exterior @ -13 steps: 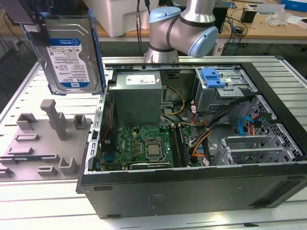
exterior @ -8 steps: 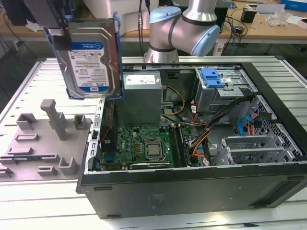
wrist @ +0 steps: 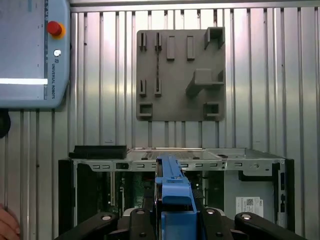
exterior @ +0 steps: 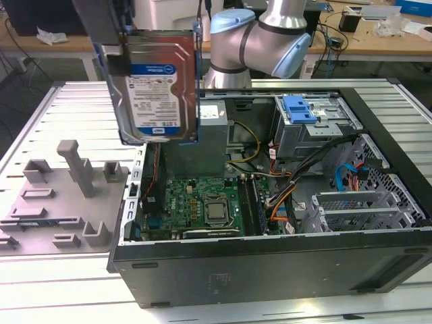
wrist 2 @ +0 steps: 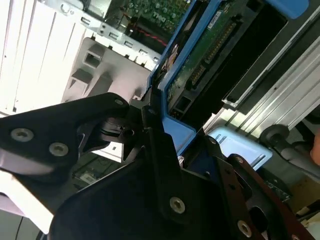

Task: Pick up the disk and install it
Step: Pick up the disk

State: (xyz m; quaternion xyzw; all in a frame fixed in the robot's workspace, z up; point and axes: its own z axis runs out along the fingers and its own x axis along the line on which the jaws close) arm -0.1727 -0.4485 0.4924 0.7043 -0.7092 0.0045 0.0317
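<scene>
- In the exterior view, holds the disk (exterior: pixel 158 88) high in the air, upright, over the exterior view's left part of the open computer case (exterior: pixel 270 263), without touching it.
- Shows there a flat silver face with a reddish reflection, a white-and-blue label on the lower part, and a blue plastic carrier bracket along both long edges and the lower edge.
- Shows also, beside the case on the exterior view's left, a grey fixture plate (exterior: pixel 61 196) on the ribbed table (exterior: pixel 40 283).
- In the second wrist view, clamps with the gripper (wrist 2: pixel 152 112) on the blue frame of the disk (wrist 2: pixel 200 55), the black fingers (wrist 2: pixel 107 107) pressed tight against the frame from both sides, with no gap.
- Shows here the other face of the disk: a green circuit board in a dark body, with the blue bracket around it.
- In the first wrist view, looks down on the narrow blue edge of the disk (wrist: pixel 172 195), between the black fingers of the gripper (wrist: pixel 172 220), above the case (wrist: pixel 210 160), with the fixture plate (wrist: pixel 180 70) farther off on the table.
</scene>
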